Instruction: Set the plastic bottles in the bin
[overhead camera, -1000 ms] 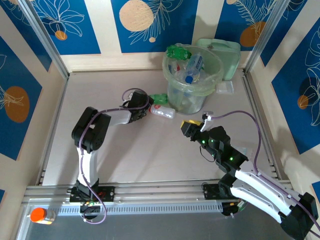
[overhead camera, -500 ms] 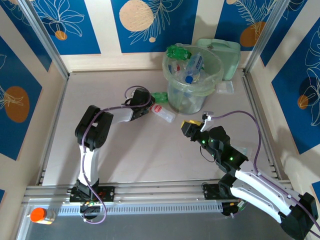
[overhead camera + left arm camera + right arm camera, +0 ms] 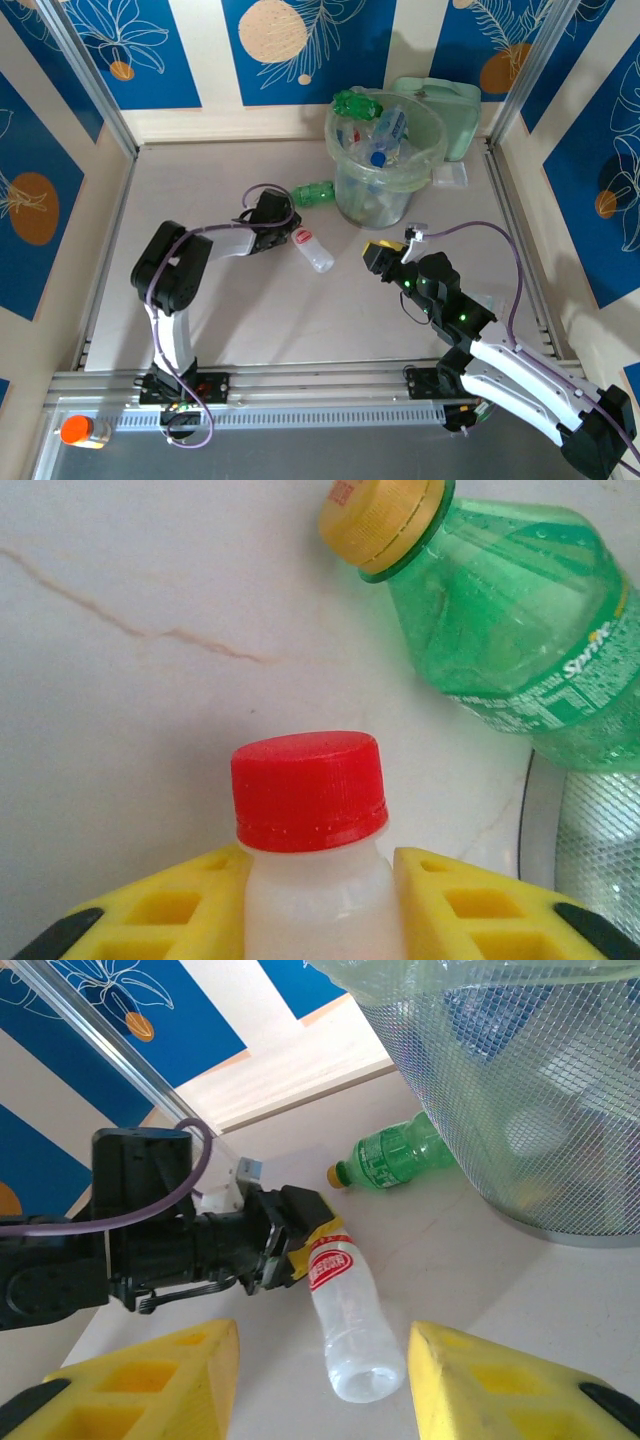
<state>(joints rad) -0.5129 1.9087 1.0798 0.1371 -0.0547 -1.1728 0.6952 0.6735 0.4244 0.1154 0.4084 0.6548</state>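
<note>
Left hand [image 3: 318, 862] is shut on the white bottle [image 3: 312, 825]. In the left wrist view its yellow fingers are pressed against either side of the shoulder, just under the red cap. From above, the bottle is seen low over the worktop [image 3: 230, 300], near the bin [image 3: 350, 192] on its near-left side, and it looks not yet lifted. The step in hand is judged to be the grasp, just completed.

A lift is called for next, high enough to clear the bin's tall rim. A short carry to the far right would follow, and a release over the opening.

Right hand [image 3: 376, 252] is held open with nothing between its fingers. It hovers near the bin's near side, aimed towards the gripped bottle.

A green Sprite bottle [image 3: 313, 192] with a yellow cap lies on the worktop, touching or almost touching the foot of the bin. It sits between the left hand and the bin, so it could be knocked if the carry is kept low. It remains to be binned.

The bin is already heaped with crushed bottles [image 3: 385, 135], and a green one [image 3: 355, 102] is perched at its far rim and could be dislodged. A pale-green lid [image 3: 455, 105] and a clear compartment box [image 3: 450, 175] stand behind and to the right of the bin, away from the carry. An orange-capped jar [image 3: 80, 431] is set well apart at the near left.
</note>
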